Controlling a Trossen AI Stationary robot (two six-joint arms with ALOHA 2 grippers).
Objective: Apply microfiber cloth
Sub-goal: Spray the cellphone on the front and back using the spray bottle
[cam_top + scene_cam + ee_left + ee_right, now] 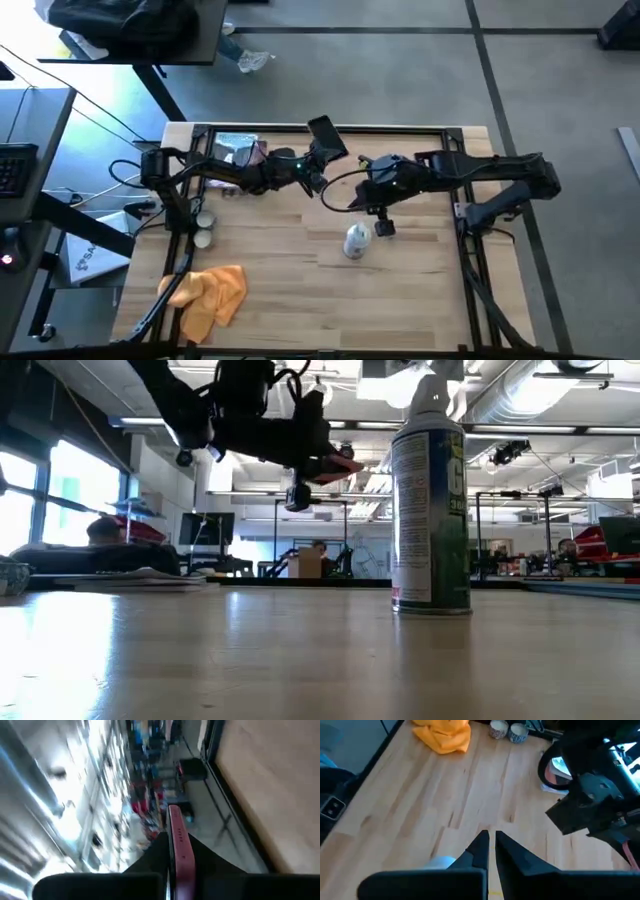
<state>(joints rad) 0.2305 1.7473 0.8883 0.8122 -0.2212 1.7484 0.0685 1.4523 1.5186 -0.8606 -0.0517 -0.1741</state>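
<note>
Microfiber cloth: soft orange-yellow rag (208, 294), crumpled at tabletop (300, 290) corner, untouched.
Left hand (318, 160): clamps black phone (327, 137) aloft.
Right hand (491, 842): nearly closed, empty.
Next: fetch cloth, likely.

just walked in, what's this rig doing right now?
The left gripper is raised over the far middle of the table, shut on a black phone with a pink edge. The right gripper hangs empty, nearly shut, just above the spray can standing mid-table. The microfiber cloth lies crumpled at the near left edge, untouched by either arm. Two small cups sit by the left edge, and a silvery packet lies at the far left.
</note>
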